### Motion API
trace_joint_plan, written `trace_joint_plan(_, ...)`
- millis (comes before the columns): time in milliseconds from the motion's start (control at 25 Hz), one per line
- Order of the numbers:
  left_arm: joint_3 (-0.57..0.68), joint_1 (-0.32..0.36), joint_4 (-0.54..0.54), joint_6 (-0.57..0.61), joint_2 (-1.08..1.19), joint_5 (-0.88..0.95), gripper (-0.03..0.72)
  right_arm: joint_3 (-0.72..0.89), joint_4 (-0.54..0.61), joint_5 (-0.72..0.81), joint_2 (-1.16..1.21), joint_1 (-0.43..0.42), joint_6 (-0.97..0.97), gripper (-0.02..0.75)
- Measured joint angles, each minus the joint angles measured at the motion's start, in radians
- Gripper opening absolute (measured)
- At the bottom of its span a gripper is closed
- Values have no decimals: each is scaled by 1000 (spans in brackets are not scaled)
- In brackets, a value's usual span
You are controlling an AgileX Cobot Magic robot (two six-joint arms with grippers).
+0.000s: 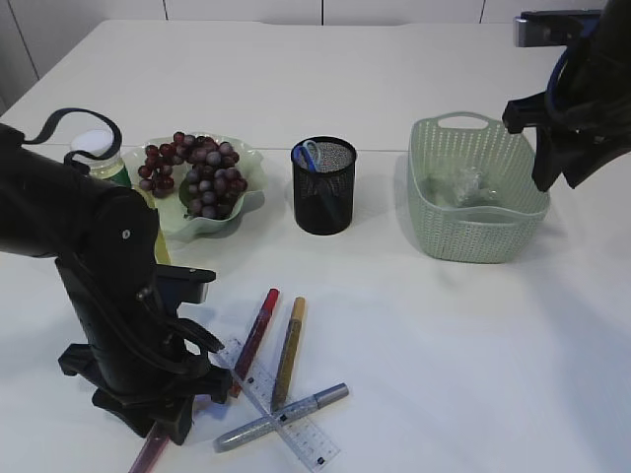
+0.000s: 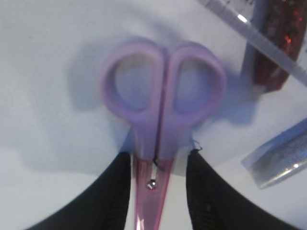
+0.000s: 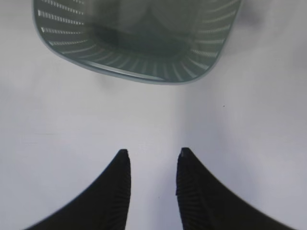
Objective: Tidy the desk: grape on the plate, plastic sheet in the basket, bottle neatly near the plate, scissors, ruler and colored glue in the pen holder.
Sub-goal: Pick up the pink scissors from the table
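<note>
Purple-handled scissors (image 2: 163, 96) lie flat on the white table, their pink blades running back between my left gripper's (image 2: 158, 154) fingers (image 2: 112, 191). The jaws stand open, with a gap on each side of the blades. In the exterior view this gripper (image 1: 148, 424) points down at the front left. A clear ruler (image 1: 286, 414) lies across red (image 1: 254, 340), gold (image 1: 289, 350) and silver (image 1: 281, 419) glue pens. Grapes (image 1: 197, 172) rest on the green plate (image 1: 251, 163), beside the bottle (image 1: 99, 158). The plastic sheet (image 1: 458, 187) is in the basket (image 1: 473, 241). My right gripper (image 3: 152, 152) hangs open and empty.
The black mesh pen holder (image 1: 324, 192) stands mid-table with a blue looped handle (image 1: 309, 155) sticking out. In the exterior view the right gripper (image 1: 548, 175) hovers at the basket's right side. The ruler (image 2: 249, 28) and glue pens (image 2: 283, 158) lie close to the scissors' right.
</note>
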Motion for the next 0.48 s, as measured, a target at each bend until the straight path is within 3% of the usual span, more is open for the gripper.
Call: trace_joint_plan(480,11,0,-6,-2,-8,-25,296,0,-2,0,0,0,0,272)
